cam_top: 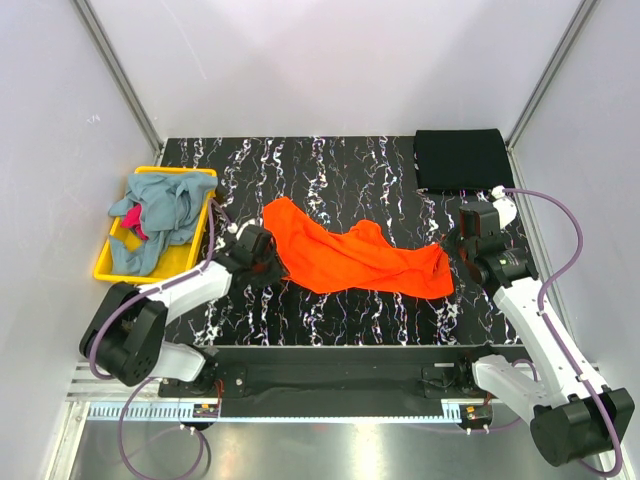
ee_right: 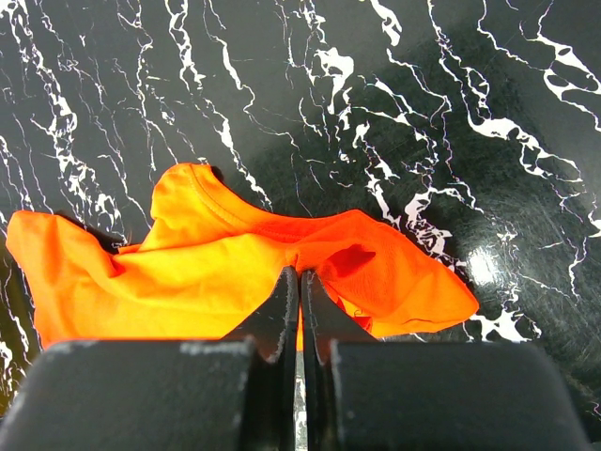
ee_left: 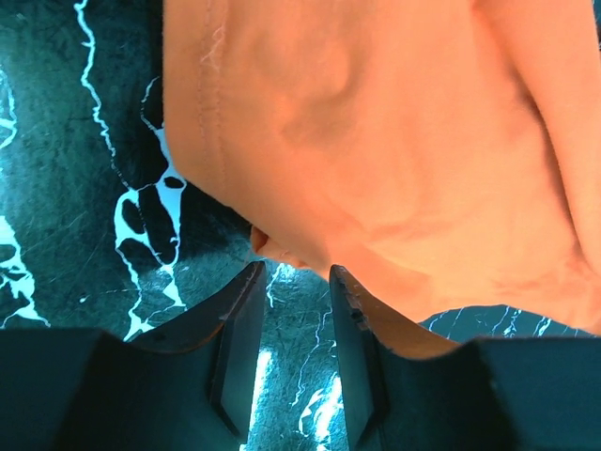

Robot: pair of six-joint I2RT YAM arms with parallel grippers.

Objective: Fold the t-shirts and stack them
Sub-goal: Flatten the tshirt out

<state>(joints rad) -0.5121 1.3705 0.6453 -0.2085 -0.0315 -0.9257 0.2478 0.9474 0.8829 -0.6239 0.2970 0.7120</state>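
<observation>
A bright orange t-shirt (cam_top: 350, 258) lies stretched and rumpled across the middle of the black marbled table (cam_top: 330, 165). My right gripper (ee_right: 299, 274) is shut on a pinch of the orange t-shirt (ee_right: 207, 272) at its right end, also seen from above as the right gripper (cam_top: 450, 250). My left gripper (ee_left: 293, 274) is open just short of the hem of the orange t-shirt (ee_left: 394, 141), with only bare table between its fingers; from above, the left gripper (cam_top: 270, 262) sits at the shirt's left edge. A folded black t-shirt (cam_top: 462, 158) lies at the back right corner.
A yellow plastic bin (cam_top: 110, 268) stands at the left edge of the table, holding crumpled grey-blue t-shirts (cam_top: 160, 215) and a bit of magenta cloth (cam_top: 134, 222). White walls close in the table at the back and on both sides.
</observation>
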